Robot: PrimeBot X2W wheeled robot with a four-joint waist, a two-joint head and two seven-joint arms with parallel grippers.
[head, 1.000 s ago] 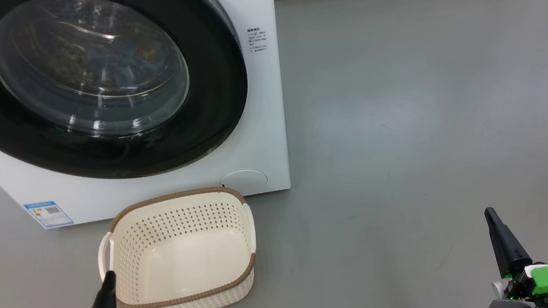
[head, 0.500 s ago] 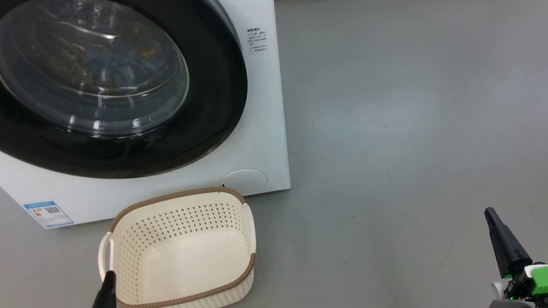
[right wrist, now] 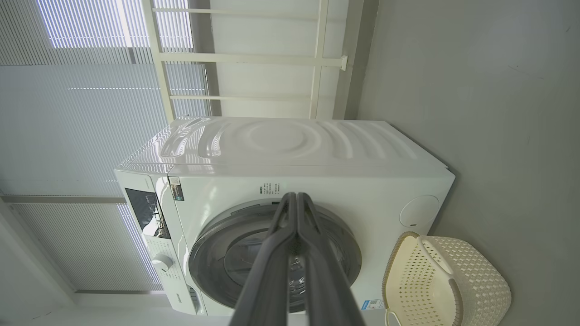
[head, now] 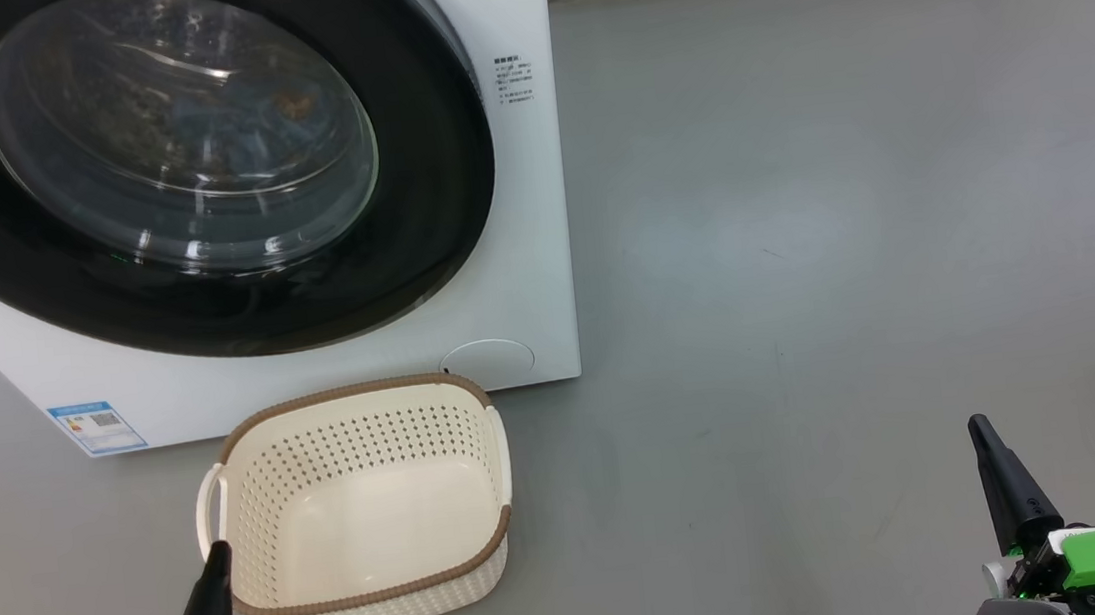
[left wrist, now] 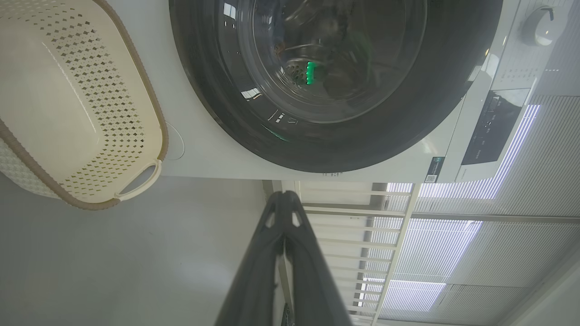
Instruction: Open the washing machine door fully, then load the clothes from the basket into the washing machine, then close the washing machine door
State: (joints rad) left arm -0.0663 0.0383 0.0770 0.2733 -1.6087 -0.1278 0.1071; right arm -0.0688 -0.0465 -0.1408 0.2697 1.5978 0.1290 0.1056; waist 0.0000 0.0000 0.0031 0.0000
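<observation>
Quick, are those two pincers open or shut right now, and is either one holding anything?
Left pincer: closed, holding nothing.
Right pincer: closed, holding nothing.

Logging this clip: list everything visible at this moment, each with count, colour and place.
washing machine: one, white, on the floor, upper left of the head view
door: one, glossy black frame with clear glass, closed on the machine's front; shapes behind the glass too dim to name
control panel: one, black, on the machine's front above the door
knob: one, white, beside the panel
label sticker: one, blue, machine's lower front corner
round cover: one, white, low on the front
basket: one, cream with brown rim, on the floor before the machine, nothing in it
floor: grey
blinds: white, behind the machine
left gripper: one, dark fingers shut, by the basket's handle
right gripper: one, dark fingers shut, over bare floor
</observation>
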